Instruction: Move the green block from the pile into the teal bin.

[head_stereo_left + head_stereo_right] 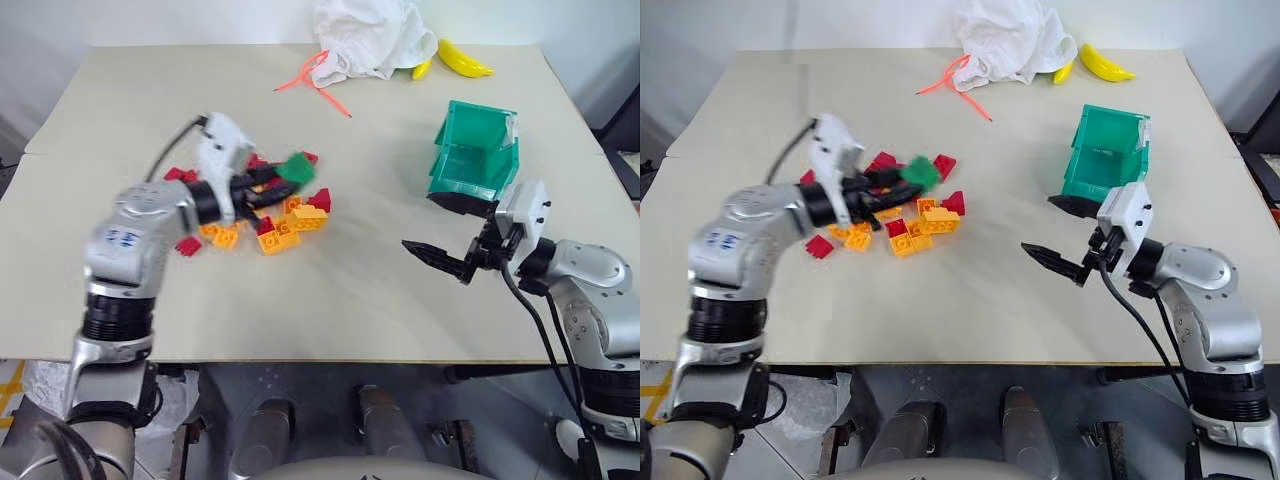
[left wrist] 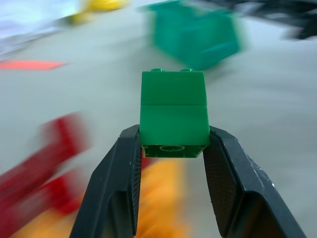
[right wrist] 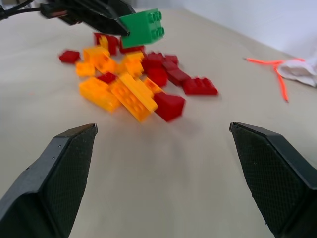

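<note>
No text can be read; the white label on the teal bin is too small to make out.

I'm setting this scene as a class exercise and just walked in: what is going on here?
The robot's left gripper is shut on the green block, held in the air above the pile of red and orange-yellow bricks on the table. The teal bin stands off to the robot's right, with no block in it yet. The right gripper is open and holds nothing, near the bin.
</note>
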Robot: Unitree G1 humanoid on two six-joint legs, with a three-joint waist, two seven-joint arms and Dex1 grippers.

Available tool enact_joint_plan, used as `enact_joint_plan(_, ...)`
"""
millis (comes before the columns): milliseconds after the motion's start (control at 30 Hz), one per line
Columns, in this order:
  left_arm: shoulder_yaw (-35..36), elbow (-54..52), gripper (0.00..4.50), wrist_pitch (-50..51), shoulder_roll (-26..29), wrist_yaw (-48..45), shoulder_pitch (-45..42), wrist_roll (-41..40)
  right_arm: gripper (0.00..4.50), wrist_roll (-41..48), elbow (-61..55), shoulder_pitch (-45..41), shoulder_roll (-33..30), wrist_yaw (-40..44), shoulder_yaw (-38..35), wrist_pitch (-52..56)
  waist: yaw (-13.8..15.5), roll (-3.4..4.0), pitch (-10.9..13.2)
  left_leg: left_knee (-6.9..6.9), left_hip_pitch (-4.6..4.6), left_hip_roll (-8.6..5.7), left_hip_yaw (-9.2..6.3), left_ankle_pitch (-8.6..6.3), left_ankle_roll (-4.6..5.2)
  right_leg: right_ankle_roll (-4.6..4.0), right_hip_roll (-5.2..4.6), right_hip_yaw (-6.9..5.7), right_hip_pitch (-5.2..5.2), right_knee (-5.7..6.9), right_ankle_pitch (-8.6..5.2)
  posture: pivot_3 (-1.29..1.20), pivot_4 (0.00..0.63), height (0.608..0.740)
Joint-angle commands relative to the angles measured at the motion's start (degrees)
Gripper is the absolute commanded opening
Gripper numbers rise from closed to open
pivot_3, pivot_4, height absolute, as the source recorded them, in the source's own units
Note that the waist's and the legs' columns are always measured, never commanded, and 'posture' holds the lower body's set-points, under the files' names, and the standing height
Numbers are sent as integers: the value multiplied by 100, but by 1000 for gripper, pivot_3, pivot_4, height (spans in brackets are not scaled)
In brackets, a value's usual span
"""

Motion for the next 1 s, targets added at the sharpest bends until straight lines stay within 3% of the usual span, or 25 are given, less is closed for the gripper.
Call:
enact_joint_plan(33,-640,528,1436,-993,-397,-593,-270,316,4500,-37,-33,125,-217,-11,-442,-194,15,-1,0,0,0,-5,7,1,4,3,0,5,0,-2,2,0,150,740)
enact_joint_plan(100,-915,1017,1436,-1429,-647,-788,-375,525,4500,-59,-115,297,-271,-46,-580,-232,-11,-2,1,-1,2,-7,15,1,7,5,2,10,0,-1,3,0,150,740)
enact_joint_plan(233,-1453,1831,2712,-2110,-933,-1256,-510,975,4500,-80,-439,741,-251,-214,-829,-242,-57,-1,1,-3,8,-2,36,1,8,5,13,17,-1,4,3,0,150,740)
enact_joint_plan(433,-1458,2370,4477,-2327,-1072,-1633,-680,1119,4500,6,-973,1340,-245,-621,-1322,-45,-48,-5,3,3,9,-6,48,4,24,16,10,31,-1,9,9,0,150,740)
enact_joint_plan(767,-371,2374,4477,-2176,-163,-2260,-941,630,4500,-17,-2224,3084,-725,-696,-2696,1000,-53,-8,5,3,12,-4,39,4,43,24,3,34,1,13,13,0,150,740)
enact_joint_plan(833,-75,2498,4477,-2201,55,-2255,-1025,556,4500,193,-2431,3184,-906,-596,-2607,1348,-64,-11,6,4,13,-4,37,2,52,26,0,34,4,13,14,0,150,740)
enact_joint_plan(1000,273,2662,4477,-2195,290,-2188,-990,499,4500,182,-2119,1906,-1077,-767,-1123,1731,-104,-22,13,8,37,3,47,4,55,28,-6,28,21,10,17,0,150,740)
